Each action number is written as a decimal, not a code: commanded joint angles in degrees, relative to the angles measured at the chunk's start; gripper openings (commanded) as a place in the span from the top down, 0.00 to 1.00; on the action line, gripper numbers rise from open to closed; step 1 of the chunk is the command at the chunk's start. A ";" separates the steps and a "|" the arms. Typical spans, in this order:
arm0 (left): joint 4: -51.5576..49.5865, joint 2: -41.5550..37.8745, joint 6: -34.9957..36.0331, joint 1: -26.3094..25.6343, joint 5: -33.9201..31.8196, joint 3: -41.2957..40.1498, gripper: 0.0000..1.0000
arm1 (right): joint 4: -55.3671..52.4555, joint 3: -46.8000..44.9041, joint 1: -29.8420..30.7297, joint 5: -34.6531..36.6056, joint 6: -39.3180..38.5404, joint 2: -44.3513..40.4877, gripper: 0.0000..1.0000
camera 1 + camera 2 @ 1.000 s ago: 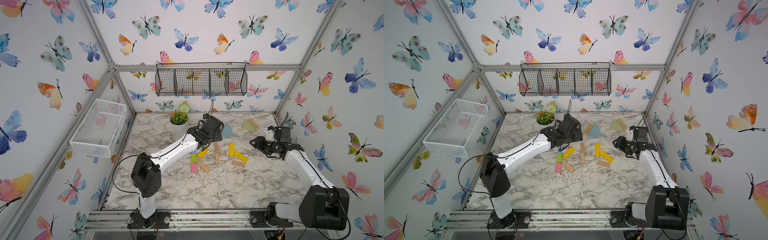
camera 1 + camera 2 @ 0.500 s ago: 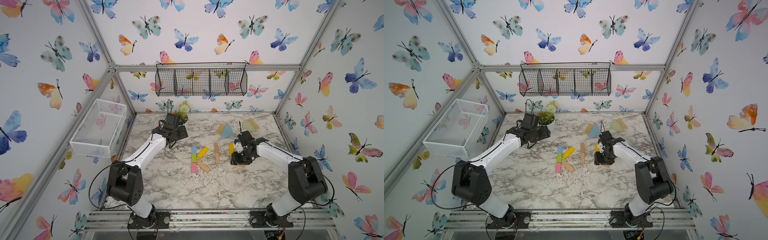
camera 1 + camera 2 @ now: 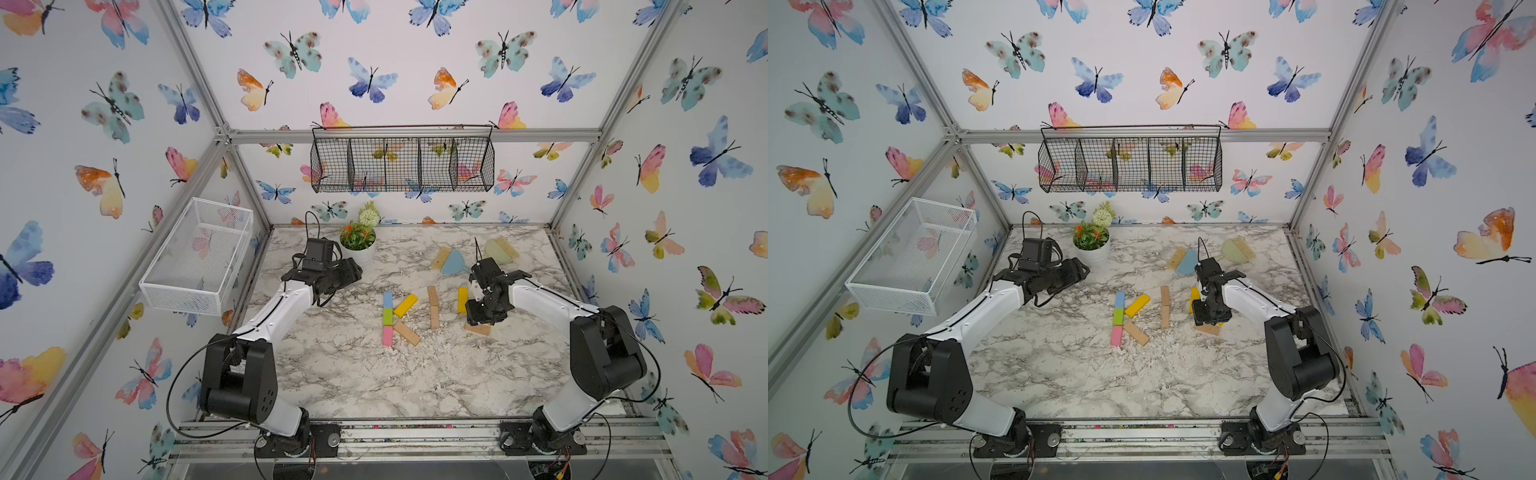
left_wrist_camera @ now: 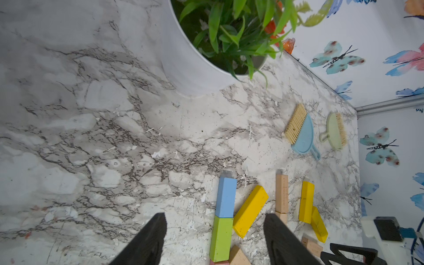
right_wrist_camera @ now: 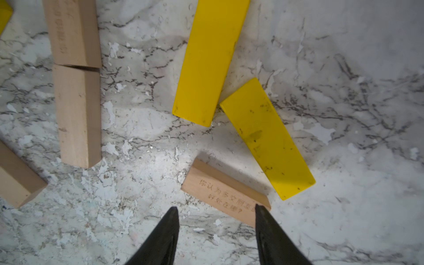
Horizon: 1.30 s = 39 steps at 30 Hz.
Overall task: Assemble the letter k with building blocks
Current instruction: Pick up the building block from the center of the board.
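Note:
Mid-table in both top views, blue [image 3: 387, 300], green [image 3: 387, 316] and pink [image 3: 387, 336] building blocks lie end to end in a column. A yellow block [image 3: 405, 305] and a tan block [image 3: 407, 333] slant off its right side. Two tan blocks [image 3: 434, 307] lie in line further right. My right gripper [image 5: 215, 206] hangs open just above the table, one fingertip over the end of an engraved tan block [image 5: 220, 195], beside two yellow blocks [image 5: 208, 59] [image 5: 266, 137]. My left gripper [image 4: 214, 215] is open and empty, back by the plant pot.
A white pot with a plant [image 3: 358, 245] stands at the back left, right by my left gripper [image 3: 353, 270]. Blue [image 3: 453, 262] and green [image 3: 496, 250] dustpans with brushes lie at the back right. A white wire basket [image 3: 199, 253] hangs on the left wall, a black one [image 3: 403, 160] on the back wall.
My left arm has drawn back from over the blocks to the plant pot. My right arm has swung in from the right side to hover over the yellow and tan blocks.

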 commanded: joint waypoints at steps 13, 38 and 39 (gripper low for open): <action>0.73 -0.17 -1.74 2.93 4.48 -0.38 0.29 | -1.64 2.44 3.66 6.47 -2.62 6.25 0.45; 0.73 0.53 -2.10 3.02 5.06 -0.44 0.29 | -3.90 -1.19 3.66 2.10 4.33 6.46 0.62; 0.73 0.57 -2.13 3.02 5.07 -0.38 0.29 | -3.63 -1.33 3.67 1.80 4.68 6.44 0.64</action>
